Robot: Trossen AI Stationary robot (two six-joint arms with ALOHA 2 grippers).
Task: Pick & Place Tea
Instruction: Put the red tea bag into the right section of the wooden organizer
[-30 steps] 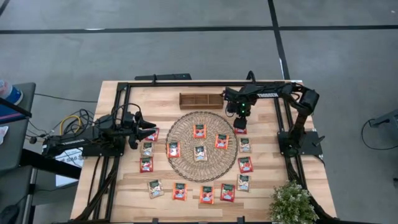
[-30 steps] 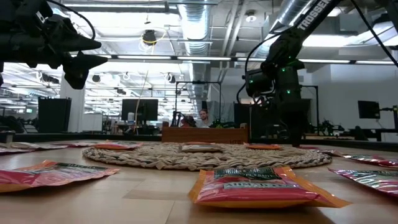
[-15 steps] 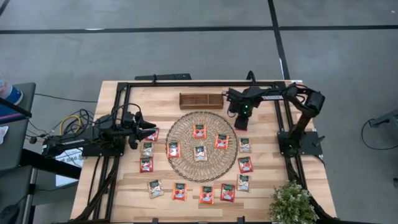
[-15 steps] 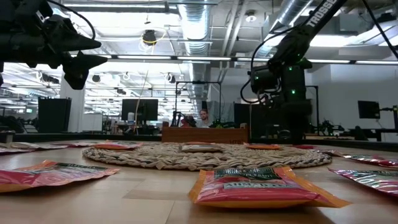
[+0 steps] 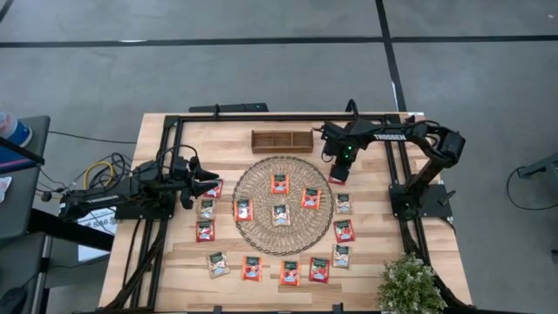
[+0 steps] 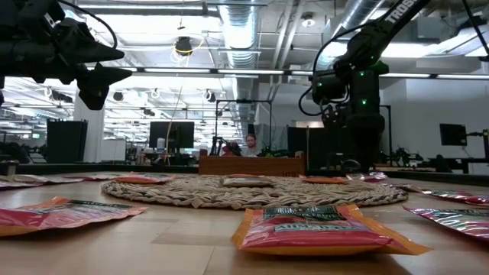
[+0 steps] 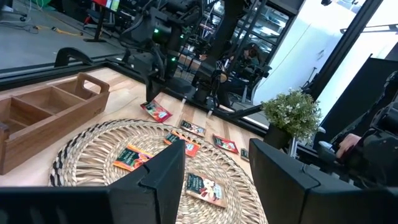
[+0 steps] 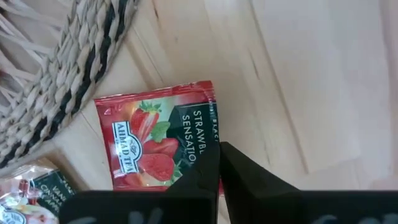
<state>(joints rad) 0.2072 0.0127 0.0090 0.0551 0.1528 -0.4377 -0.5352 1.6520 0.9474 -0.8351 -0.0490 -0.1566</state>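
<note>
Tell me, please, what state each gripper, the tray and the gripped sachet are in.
right gripper: fingers shut on the strawberry sachet at its edge.
strawberry sachet: tilted up off the table.
left gripper: fingers open, empty.
wooden tray: compartments empty.

The red tea sachet (image 8: 158, 140) beside the woven mat (image 8: 56, 74) reads "AHMAD TEA" and "STRAWB… SENSATIO…", partly cut off. The right arm (image 5: 388, 135) carries white lettering, "TROSSEN".
</note>
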